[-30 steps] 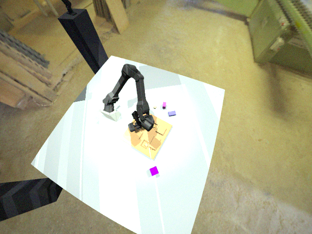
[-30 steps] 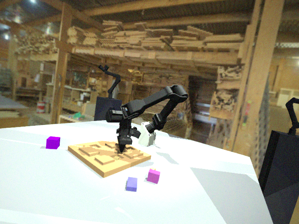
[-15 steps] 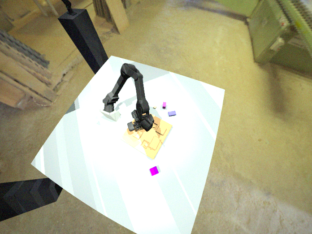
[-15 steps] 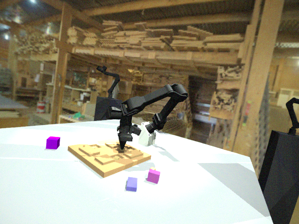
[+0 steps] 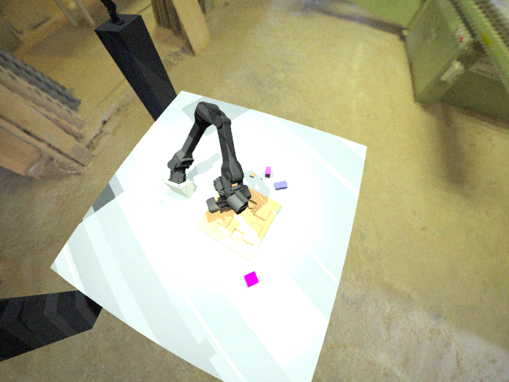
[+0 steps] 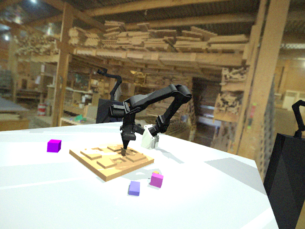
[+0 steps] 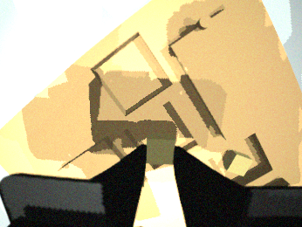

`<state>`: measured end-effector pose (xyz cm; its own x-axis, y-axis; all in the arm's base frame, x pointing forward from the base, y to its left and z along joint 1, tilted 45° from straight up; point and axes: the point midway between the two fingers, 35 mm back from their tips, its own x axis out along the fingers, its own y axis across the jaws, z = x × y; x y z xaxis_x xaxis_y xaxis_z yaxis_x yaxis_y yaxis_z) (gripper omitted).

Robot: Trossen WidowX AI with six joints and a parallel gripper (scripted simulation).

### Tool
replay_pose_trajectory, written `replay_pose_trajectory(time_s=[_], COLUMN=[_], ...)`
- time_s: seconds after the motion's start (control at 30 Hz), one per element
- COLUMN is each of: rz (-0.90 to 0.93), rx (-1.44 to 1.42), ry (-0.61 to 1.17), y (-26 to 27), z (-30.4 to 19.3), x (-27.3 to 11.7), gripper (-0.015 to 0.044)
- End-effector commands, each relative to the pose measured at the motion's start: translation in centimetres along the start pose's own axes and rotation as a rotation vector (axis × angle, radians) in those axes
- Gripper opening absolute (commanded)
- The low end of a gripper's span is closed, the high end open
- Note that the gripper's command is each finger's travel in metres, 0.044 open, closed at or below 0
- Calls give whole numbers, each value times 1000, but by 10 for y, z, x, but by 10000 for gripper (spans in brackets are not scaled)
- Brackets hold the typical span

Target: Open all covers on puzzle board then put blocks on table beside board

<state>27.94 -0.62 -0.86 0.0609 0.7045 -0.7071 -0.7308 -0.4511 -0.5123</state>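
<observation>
The wooden puzzle board (image 5: 211,230) (image 6: 108,174) (image 7: 44,127) lies on the table. Raised flat plates stand on it, among them one at the left (image 6: 91,154), one at the front (image 6: 106,162) and one at the right (image 6: 136,157). My gripper (image 6: 125,148) (image 7: 160,150) is low over the board's far part, shut on a small olive block (image 7: 160,154). How far that piece is clear of its well cannot be told. A magenta block (image 5: 268,171) (image 6: 156,180), a blue block (image 5: 280,185) (image 6: 134,188), an orange block (image 5: 252,175) (image 6: 155,172) and a purple block (image 5: 251,279) (image 6: 54,145) rest off the board.
The arm's pale base (image 5: 183,189) (image 6: 149,139) stands on the table beyond the board. The orange, magenta and blue blocks lie close together off one side of the board, the purple block off another. A small pale-yellow piece (image 7: 239,164) shows in a recess right of my fingers.
</observation>
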Motion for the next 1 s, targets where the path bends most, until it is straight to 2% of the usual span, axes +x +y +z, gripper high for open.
replay_pose_trajectory(time_s=[0.0,0.77,0.97], rz=[-1,0,4], rx=[-11,-10,-9], ry=[10,10,13], y=[-2,-1,-9], z=[-2,-1,4], x=[-9,-59,-61], gripper=[80,80,80])
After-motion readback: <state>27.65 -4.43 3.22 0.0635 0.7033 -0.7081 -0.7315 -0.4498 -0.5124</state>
